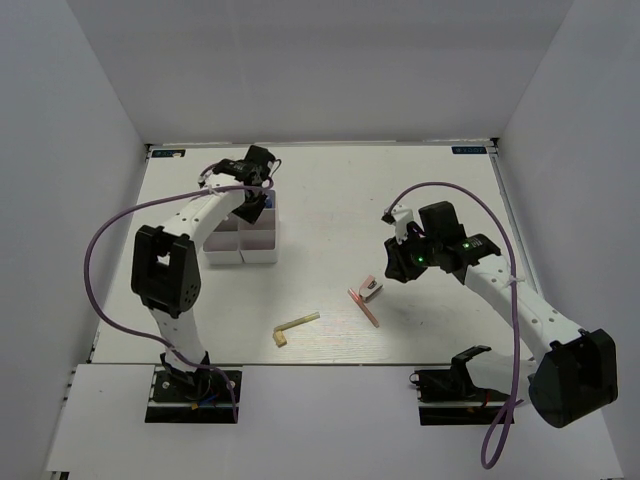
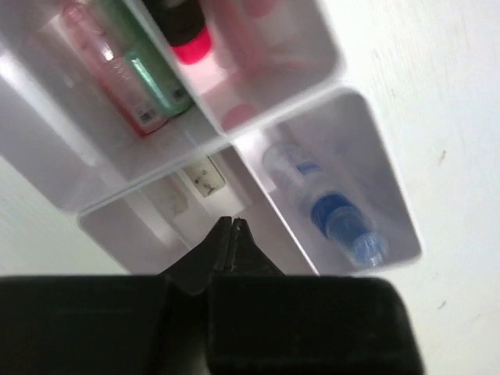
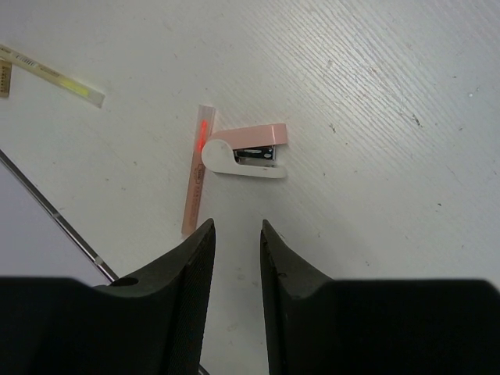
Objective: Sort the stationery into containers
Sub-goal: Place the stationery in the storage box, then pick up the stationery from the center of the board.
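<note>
The white organizer box (image 1: pixel 258 255) stands at the back left of the table. My left gripper (image 1: pixel 262 190) hangs over its far end. In the left wrist view that gripper (image 2: pixel 233 223) is shut with nothing between its fingers, just above a divider wall (image 2: pixel 226 141). One compartment holds a clear blue-capped tube (image 2: pixel 336 219). Others hold a green tube (image 2: pixel 152 78) and a pink black-capped highlighter (image 2: pixel 190 43). My right gripper (image 3: pixel 237 226) stands open above the bare table. Just ahead of it lie a small pink and white stapler (image 3: pixel 246 152) and a pink stick (image 3: pixel 197 176).
A yellowish stick (image 1: pixel 298 322) lies near the table's front middle, also at the upper left of the right wrist view (image 3: pixel 55 74). The stapler (image 1: pixel 372 288) and pink stick (image 1: pixel 365 308) lie left of the right gripper (image 1: pixel 395 265). Purple cables loop off both arms.
</note>
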`<action>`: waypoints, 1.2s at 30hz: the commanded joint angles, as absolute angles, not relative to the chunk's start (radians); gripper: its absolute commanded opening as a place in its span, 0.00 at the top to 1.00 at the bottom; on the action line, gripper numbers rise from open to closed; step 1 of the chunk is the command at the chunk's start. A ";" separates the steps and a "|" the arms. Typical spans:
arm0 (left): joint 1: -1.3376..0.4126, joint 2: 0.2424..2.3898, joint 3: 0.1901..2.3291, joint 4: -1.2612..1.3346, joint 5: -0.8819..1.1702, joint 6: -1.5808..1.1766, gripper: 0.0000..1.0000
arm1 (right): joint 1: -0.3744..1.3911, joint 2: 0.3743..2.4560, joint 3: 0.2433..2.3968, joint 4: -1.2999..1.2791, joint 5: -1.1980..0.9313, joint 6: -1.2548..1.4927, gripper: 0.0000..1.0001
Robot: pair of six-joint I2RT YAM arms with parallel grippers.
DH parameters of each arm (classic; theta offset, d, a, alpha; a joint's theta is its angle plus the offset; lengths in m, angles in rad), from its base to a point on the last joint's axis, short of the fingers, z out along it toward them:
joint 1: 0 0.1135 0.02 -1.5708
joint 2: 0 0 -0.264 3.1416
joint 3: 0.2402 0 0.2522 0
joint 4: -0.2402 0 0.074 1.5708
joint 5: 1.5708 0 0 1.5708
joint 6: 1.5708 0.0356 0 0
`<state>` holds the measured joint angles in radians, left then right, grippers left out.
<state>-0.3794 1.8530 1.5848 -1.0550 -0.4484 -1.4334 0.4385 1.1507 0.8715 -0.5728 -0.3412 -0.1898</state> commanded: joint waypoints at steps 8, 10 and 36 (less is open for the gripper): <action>-0.546 1.516 1.367 -0.910 -0.182 -0.833 0.84 | 0.428 1.127 0.873 -0.568 -0.399 -0.209 0.09; -0.567 1.490 1.277 -0.986 -0.146 -0.772 0.63 | 0.431 1.131 0.864 -0.560 -0.419 -0.215 0.09; -1.045 1.402 0.808 -0.885 -0.350 -1.215 0.31 | 0.431 1.285 0.882 -0.518 -0.275 -0.150 0.52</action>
